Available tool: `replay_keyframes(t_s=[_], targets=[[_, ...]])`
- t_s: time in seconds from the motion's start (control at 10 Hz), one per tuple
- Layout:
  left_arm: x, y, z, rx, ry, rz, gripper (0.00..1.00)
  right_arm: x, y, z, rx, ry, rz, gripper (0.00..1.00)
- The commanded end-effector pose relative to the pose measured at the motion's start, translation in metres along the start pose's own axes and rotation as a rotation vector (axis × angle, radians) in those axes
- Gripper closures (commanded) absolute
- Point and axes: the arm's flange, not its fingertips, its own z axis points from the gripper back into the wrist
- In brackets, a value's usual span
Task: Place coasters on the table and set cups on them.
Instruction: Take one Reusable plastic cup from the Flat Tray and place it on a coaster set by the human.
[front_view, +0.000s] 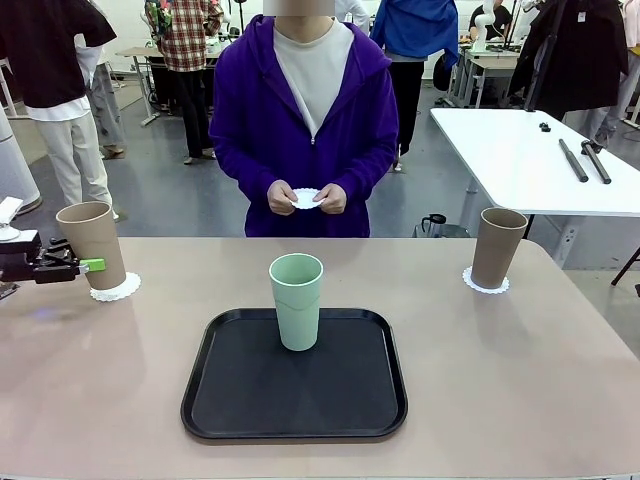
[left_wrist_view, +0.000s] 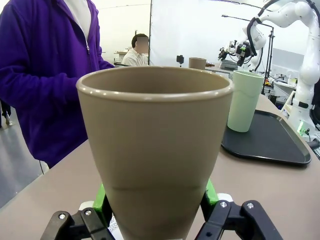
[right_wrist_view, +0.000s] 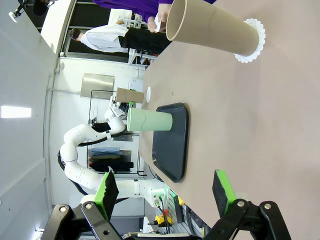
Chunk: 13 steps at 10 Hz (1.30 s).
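Left gripper (front_view: 90, 265) grips a tan cup (front_view: 92, 238)

The left gripper squeezes the tan cup, upright on its coaster (front_view: 120, 290). The right gripper (right_wrist_view: 164, 186) is open, holding nothing. The green cup (front_view: 297, 300) stands upright on the tray (front_view: 225, 405), midway between both arms

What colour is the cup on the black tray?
The cup is mint green, clearest in the front view.
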Motion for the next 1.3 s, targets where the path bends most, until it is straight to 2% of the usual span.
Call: replay_keyframes(t_s=[0.0, 0.3, 0.5, 1.2], targets=[[0.001, 0.0, 0.001, 0.002, 0.0, -0.002, 0.16, -0.001, 0.0, 0.0, 0.004, -0.003, 0.001, 0.0], [0.0, 0.0, 0.0, 0.0, 0.0, 0.0, 0.16, -0.001, 0.0, 0.0, 0.004, -0.003, 0.001, 0.0], [-0.007, 0.015, 0.003, -0.048, -0.029, -0.028, 0.16, -0.001, 0.0, 0.0, 0.004, -0.003, 0.001, 0.0], [-0.02, 0.035, -0.002, -0.016, -0.02, -0.072, 0.16, -0.001, 0.0, 0.0, 0.004, -0.003, 0.001, 0.0]])
